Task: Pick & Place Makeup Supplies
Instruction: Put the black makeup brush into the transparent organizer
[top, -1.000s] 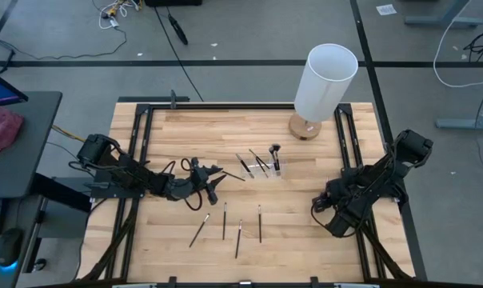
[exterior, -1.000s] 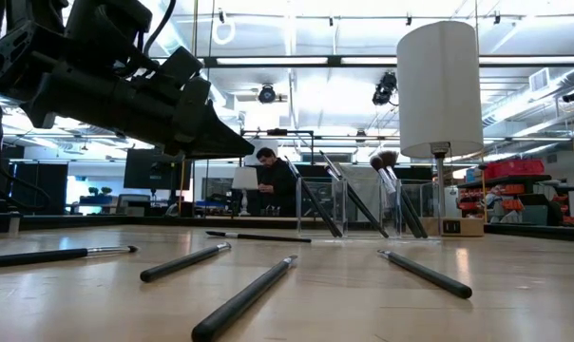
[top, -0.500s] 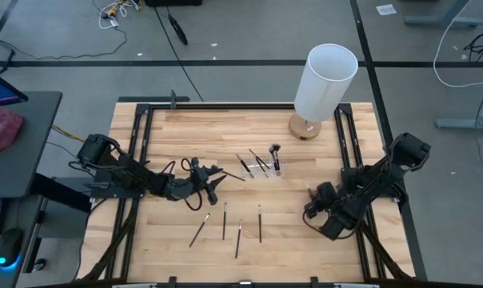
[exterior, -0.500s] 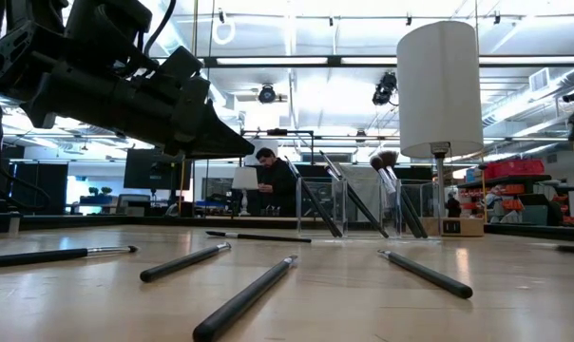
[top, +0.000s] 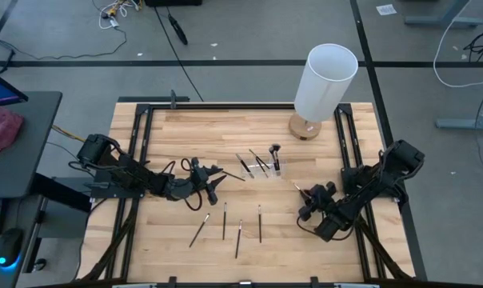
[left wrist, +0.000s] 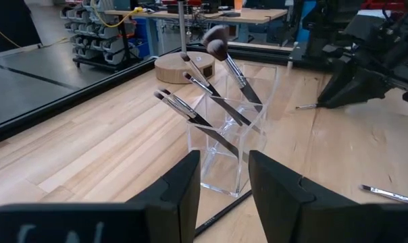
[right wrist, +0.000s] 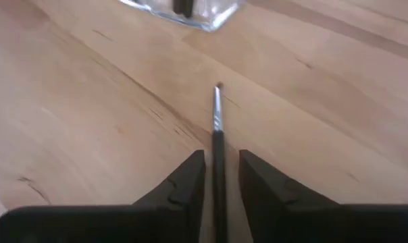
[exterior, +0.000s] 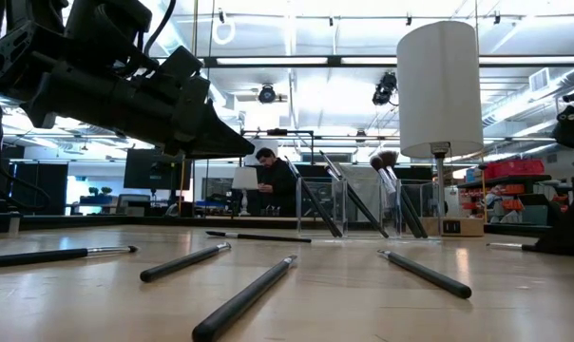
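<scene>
Spanning most of the high view, the wooden worktop (top: 185,132) carries the white lamp (top: 325,80) at its far edge and, near the middle, the clear holder (top: 263,168). Several makeup brushes (left wrist: 225,61) already stand in that holder, so by my reading the job is partly done. Four loose brushes (top: 225,222) lie flat in a row nearer the front edge, and another (exterior: 257,237) lies just beside the holder (all yet to be placed). The left gripper (top: 213,182) hovers near the holder, its fingers (left wrist: 180,192) partly apart around nothing. The right gripper (top: 304,210), low over the worktop right of the holder, has its fingers (right wrist: 190,179) narrowed around a slim brush (right wrist: 217,121), not yet gripping it.
</scene>
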You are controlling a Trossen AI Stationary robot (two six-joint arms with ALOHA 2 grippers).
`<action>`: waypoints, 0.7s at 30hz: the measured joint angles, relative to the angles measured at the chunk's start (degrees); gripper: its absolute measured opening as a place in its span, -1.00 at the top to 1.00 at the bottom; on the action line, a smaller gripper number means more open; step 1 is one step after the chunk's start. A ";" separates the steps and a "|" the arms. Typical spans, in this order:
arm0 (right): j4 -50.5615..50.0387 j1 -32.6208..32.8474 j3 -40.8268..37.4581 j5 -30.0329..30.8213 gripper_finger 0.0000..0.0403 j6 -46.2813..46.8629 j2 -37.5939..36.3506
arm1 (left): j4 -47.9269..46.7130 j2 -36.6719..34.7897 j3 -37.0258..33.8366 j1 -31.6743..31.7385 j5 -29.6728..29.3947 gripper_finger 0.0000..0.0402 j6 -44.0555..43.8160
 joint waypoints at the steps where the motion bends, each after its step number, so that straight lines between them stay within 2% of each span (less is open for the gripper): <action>1: 2.25 0.00 -0.82 0.91 0.50 -1.14 0.00 | 0.00 0.00 0.00 0.00 0.00 0.36 0.00; 8: 17.69 -0.07 -6.66 6.64 0.43 -6.22 0.02 | 0.01 0.00 0.00 0.00 0.00 0.36 0.00; 15: 18.36 -0.04 -7.36 6.03 0.58 -15.65 0.02 | 0.01 0.00 0.00 0.00 0.00 0.36 0.00; 21: 18.31 -0.02 -7.87 5.66 0.65 -16.91 0.00 | 0.01 0.00 0.00 0.00 0.00 0.36 -0.02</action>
